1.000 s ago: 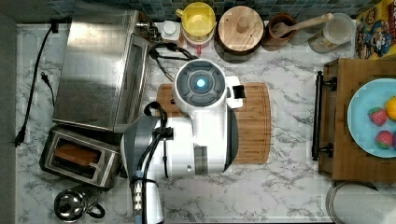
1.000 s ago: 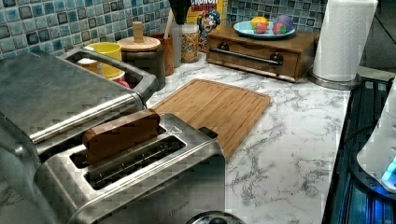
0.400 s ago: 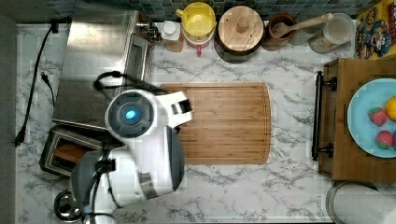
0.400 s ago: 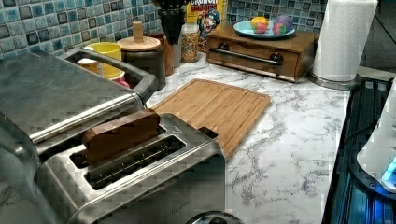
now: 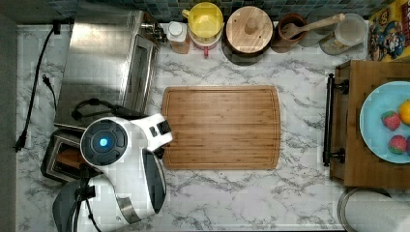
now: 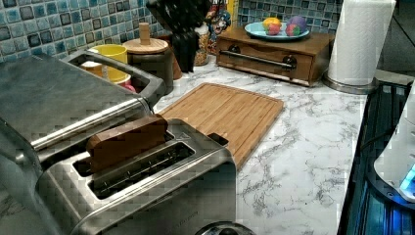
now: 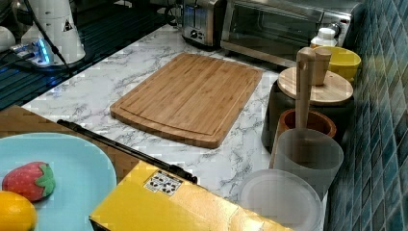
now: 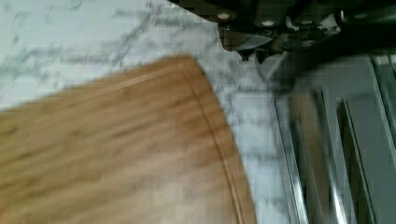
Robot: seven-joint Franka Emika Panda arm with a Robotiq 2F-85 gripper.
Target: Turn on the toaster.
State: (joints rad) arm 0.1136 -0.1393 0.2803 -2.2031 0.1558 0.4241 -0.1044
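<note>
The toaster (image 6: 147, 191) is a brushed-steel box at the front of the left view, with a brown bread slice (image 6: 127, 141) standing in one slot and a black lever (image 6: 219, 139) on its end. In the top view the toaster (image 5: 60, 157) lies at the top view's left, partly under my white arm (image 5: 121, 164). My gripper (image 6: 186, 68) hangs dark and shut, holding nothing, high above the counter beyond the lever. The wrist view has the gripper (image 8: 252, 53) over the marble strip between the cutting board corner (image 8: 116, 154) and the toaster's slots (image 8: 336, 154). The right view has the toaster (image 7: 202, 21) far back.
A large toaster oven (image 5: 104, 67) stands beside the toaster. The cutting board (image 5: 222, 126) lies mid-counter. Jars, a yellow cup (image 5: 205, 19) and a wooden-lidded canister (image 5: 249, 26) line the tiled wall. A wooden drawer box (image 6: 269, 51), a paper towel roll (image 6: 359, 41) and a kettle (image 6: 222, 229) are also near.
My arm has swung from over the cutting board toward the top view's left, ending beside the toaster. In the left view the gripper has come down into sight.
</note>
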